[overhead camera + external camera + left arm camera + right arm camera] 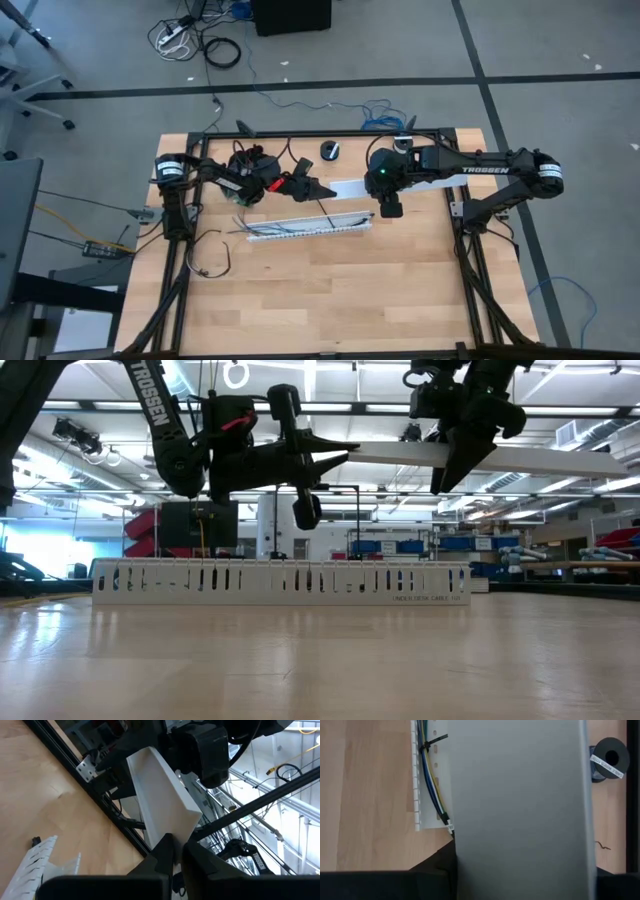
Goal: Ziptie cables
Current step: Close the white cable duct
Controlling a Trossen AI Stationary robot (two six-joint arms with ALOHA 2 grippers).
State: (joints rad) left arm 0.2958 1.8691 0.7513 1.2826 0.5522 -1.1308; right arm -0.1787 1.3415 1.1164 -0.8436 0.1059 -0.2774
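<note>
White cover (165, 795) pinched in left gripper (176, 849), right gripper (389, 208) unclear, cables (431, 785) in duct (280, 585) below.

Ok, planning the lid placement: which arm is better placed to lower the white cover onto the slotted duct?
Probably right. The right gripper meets the white cover nearly above the slotted duct end, its camera looking straight down at it. The left gripper only pinches the cover's tip, sideways.
</note>
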